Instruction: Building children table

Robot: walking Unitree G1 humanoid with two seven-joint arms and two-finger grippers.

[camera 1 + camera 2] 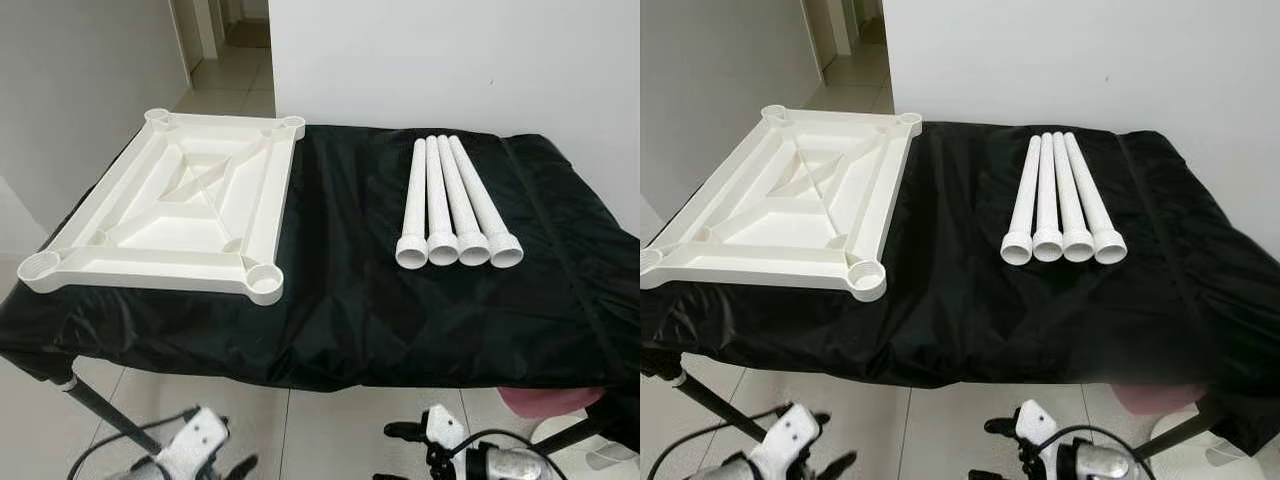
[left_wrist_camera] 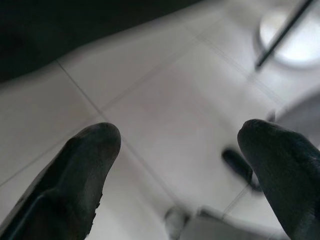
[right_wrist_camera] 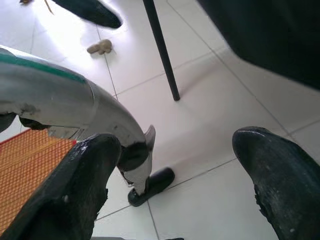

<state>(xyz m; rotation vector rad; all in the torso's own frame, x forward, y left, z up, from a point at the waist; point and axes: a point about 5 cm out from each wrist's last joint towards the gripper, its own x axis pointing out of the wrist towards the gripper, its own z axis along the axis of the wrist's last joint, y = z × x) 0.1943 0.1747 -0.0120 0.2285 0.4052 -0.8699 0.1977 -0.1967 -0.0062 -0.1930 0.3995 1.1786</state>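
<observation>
Left eye view showed four legs (image 1: 455, 205) lying lengthwise toward the worktop's right edge, flared ends nearest. Right gripper (image 1: 425, 450), fingers apart and empty, hung nearer below; left gripper (image 1: 205, 455) likewise open.

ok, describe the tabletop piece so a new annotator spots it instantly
Find the table draped in black cloth. On its left end lies the white plastic tabletop, upside down, ribs showing. Unlike the four white legs lying side by side to its right, it is rectangular with a round socket at each corner.
</observation>
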